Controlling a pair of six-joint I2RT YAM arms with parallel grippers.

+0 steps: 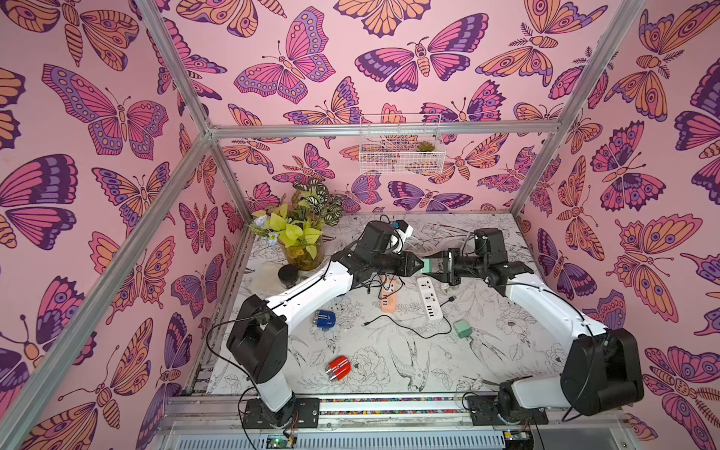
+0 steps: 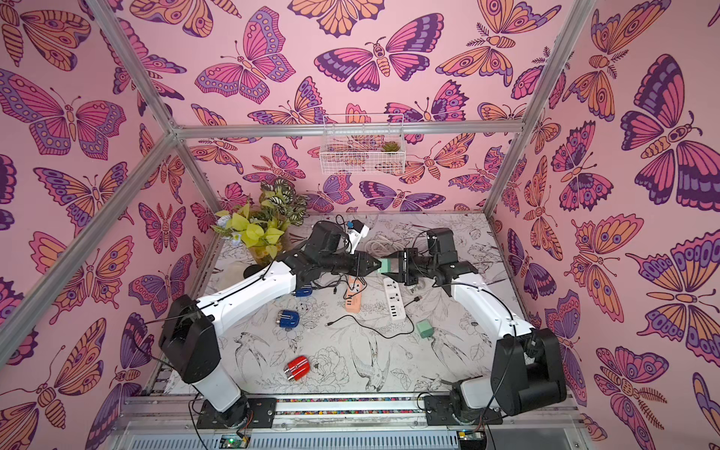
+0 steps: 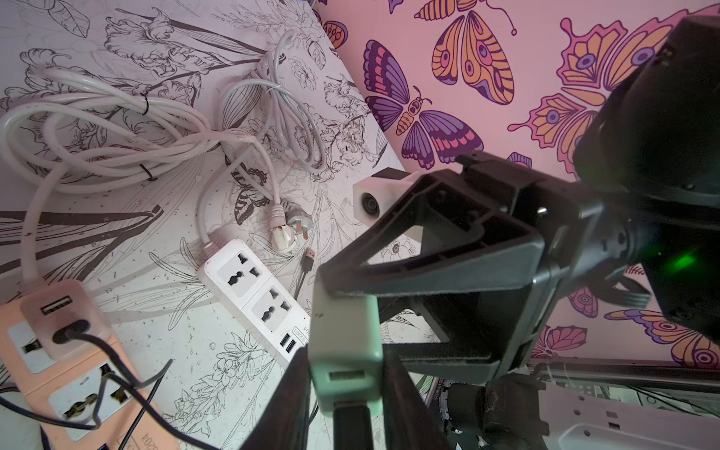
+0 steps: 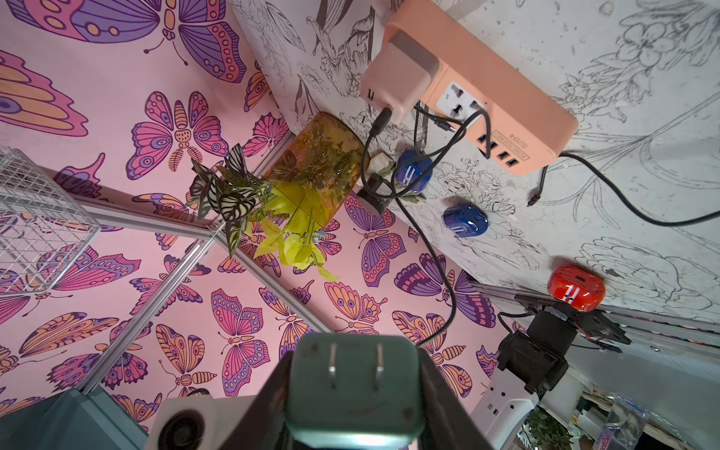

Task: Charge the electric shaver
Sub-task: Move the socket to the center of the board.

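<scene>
My right fingers point(image 1: 434, 267) are clamped on the mint-green adapter point(image 4: 352, 389), holding it in the air over the middle of the worktop point(image 1: 487, 350). Its two prongs face my right wrist camera and its USB port faces my left arm. My left fingers point(image 1: 419, 265) meet it head-on. They flank the port end of the adapter, and a black USB plug point(image 3: 350, 422) sits between them right at the port. I cannot tell whether the plug is seated, or whether these fingers press on it or only stand around it. Below the meeting point lie a white power strip point(image 1: 429, 298) and an orange power strip point(image 1: 389, 298) side by side. A pink adapter point(image 4: 397, 78) is plugged into the orange one, with a dark cable in its port. All three shavers rest on the worktop, well apart from both sets of fingers. The red shaver point(image 1: 338, 368) is near the front edge and the blue shaver point(image 1: 324, 319) is beside my left forearm. The second blue shaver point(image 2: 302, 291) is half hidden under that arm, with black cable running over it. A spare green adapter point(image 1: 462, 329) lies near my right forearm, a loose black cable point(image 1: 405, 327) trails beside it, and a potted plant point(image 1: 300, 233) stands in the far left corner.
</scene>
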